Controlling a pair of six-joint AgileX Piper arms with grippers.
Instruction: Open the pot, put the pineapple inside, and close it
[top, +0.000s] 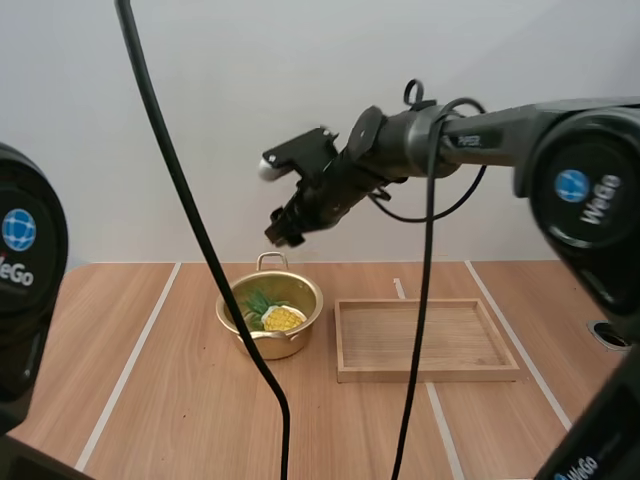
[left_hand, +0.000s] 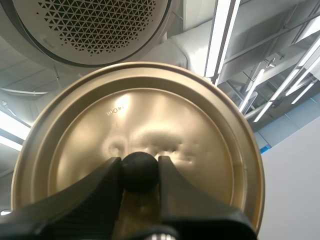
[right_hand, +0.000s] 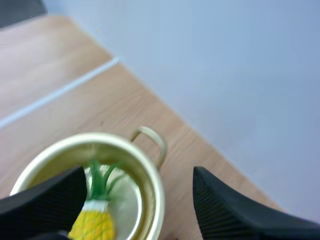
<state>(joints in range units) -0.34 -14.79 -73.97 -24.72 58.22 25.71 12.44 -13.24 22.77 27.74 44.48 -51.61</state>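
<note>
The pot (top: 276, 345) stands open on the table (top: 150, 390), a little left of centre, with one loop handle (top: 272, 260) on its far side. The pineapple (top: 281, 318) lies inside it, yellow body towards the near right and green leaves towards the far left wall. Just to the right of the pot, apart from it, sits the wooden tray (top: 430, 374). The right gripper (top: 283, 225) hangs in the air above the pot's far rim, pointing down and to the left; in the right wrist view its fingers (right_hand: 225, 210) stand wide apart with nothing between them, released, and the pot with the pineapple shows below them. The left gripper (left_hand: 140, 170) is clamped on the black knob (left_hand: 140, 174) of the lid (left_hand: 150, 115): the two fingertips pinch the knob from either side. The golden lid is held off the pot, its top face turned to the wrist camera
</note>
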